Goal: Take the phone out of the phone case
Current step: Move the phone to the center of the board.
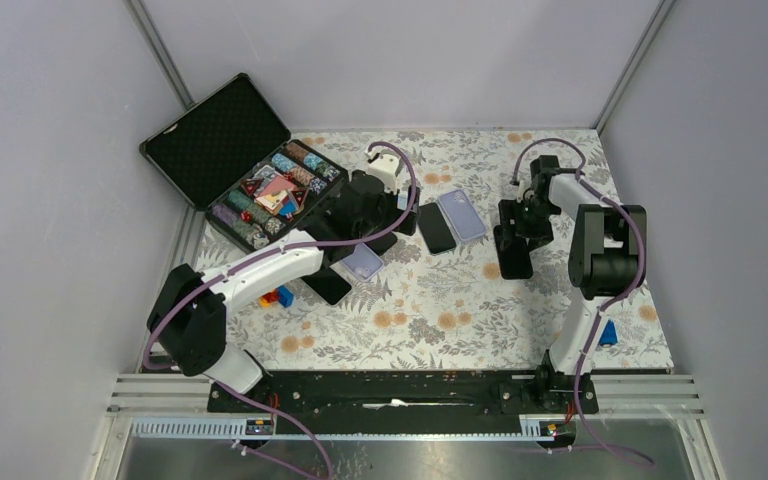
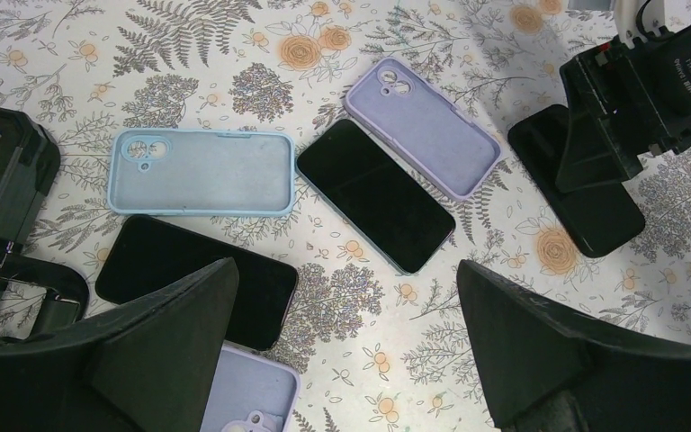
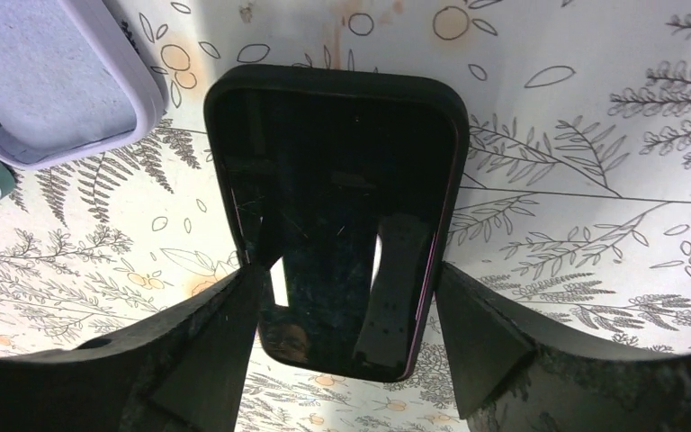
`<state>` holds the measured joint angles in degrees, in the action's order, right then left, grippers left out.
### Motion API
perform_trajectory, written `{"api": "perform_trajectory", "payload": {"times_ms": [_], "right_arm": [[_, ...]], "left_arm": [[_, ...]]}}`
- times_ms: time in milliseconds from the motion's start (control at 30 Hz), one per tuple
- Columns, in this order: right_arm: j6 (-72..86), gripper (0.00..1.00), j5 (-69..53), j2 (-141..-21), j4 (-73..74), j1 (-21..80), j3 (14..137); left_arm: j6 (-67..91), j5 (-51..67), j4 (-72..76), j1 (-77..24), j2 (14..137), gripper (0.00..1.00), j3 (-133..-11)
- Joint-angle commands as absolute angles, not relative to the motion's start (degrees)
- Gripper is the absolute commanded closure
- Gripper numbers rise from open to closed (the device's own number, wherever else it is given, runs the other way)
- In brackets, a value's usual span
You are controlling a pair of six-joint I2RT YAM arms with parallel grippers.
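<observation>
Item: cased phone (image 3: 337,180), black, glossy screen up, lying flat on the floral desk (image 1: 440,330), right of centre.

Right end effector (image 3: 348,270): positioned directly over the cased phone, one finger along each long edge at the near half. The fingers are set at about the phone's width. Whether the edges are actually pressed cannot be told.

Left end effector (image 2: 346,270): spread wide, nothing held, hovering over the group of phones and cases at mid-desk.

Other items noted:
- lilac case (image 2: 421,126), empty, inner side up, just beside the bare black phone (image 2: 375,194).
- light blue case (image 2: 200,171), empty, left of that phone.
- second black phone (image 2: 193,279), near the light blue case and partly hidden by a left finger.
- chip case (image 1: 222,130), lid open, at the far left corner.
</observation>
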<state>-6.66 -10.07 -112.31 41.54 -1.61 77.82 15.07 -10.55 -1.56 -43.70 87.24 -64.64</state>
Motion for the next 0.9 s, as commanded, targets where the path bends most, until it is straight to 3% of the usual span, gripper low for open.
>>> {"api": "perform_trajectory", "payload": {"times_ms": [0,233,267,333,367,867], "right_arm": [[-6.77,0.25,-10.1,-113.66,43.57,-0.31,80.67],[-5.56,0.26,-5.41,-114.88,45.16,2.61,82.49],[-5.01,0.23,-4.77,-114.87,45.45,2.91,82.71],[-3.6,0.02,-3.56,-114.65,45.94,3.3,83.46],[-2.8,0.01,-3.85,-114.44,46.03,3.41,83.69],[6.75,0.0,-1.65,-119.03,50.94,5.11,91.16]], "left_arm": [[15.3,-12.54,1.58,-43.5,86.71,0.01,-65.25],[15.21,-12.56,1.54,-43.51,86.87,0.01,-65.21],[15.21,-12.57,1.51,-43.56,86.86,0.01,-65.15],[15.27,-12.56,1.49,-43.55,86.91,0.01,-65.11],[15.29,-12.56,1.56,-43.49,86.85,0.01,-65.1],[15.38,-13.12,2.07,-43.5,86.23,0.01,-64.39]]}}
